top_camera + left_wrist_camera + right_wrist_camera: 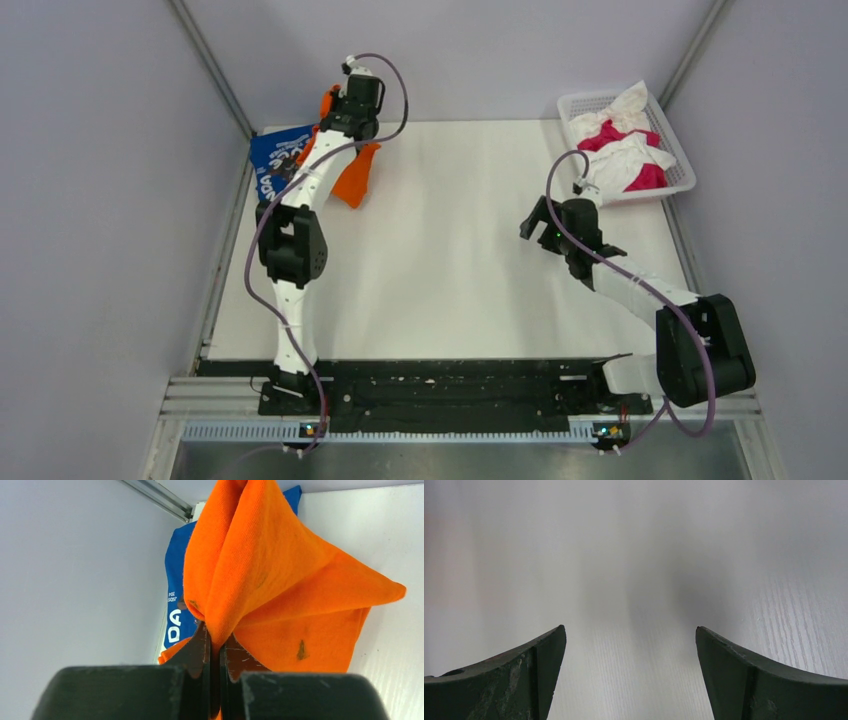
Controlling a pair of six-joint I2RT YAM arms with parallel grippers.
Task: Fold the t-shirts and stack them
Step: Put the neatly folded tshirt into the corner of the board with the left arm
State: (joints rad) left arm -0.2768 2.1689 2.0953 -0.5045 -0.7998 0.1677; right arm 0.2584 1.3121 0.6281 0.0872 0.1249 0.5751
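Note:
My left gripper (215, 636) is shut on a bunched fold of the bright orange t-shirt (280, 580), which hangs from the jaws in a draped cone. In the top view the left gripper (336, 108) is at the table's far left corner, and the orange t-shirt (355, 178) trails below the arm. The blue t-shirt (272, 150) with white lettering lies flat under it; the blue t-shirt (175, 595) shows behind the orange cloth in the wrist view. My right gripper (534, 220) hovers open right of centre. The right gripper (630, 630) has only bare table between its fingers.
A white lattice basket (684, 172) stands at the far right corner, holding crumpled white t-shirts (625, 160) and magenta t-shirts (600, 136). Grey walls and a metal rail (160, 497) close in the left and back edges of the table (450, 270).

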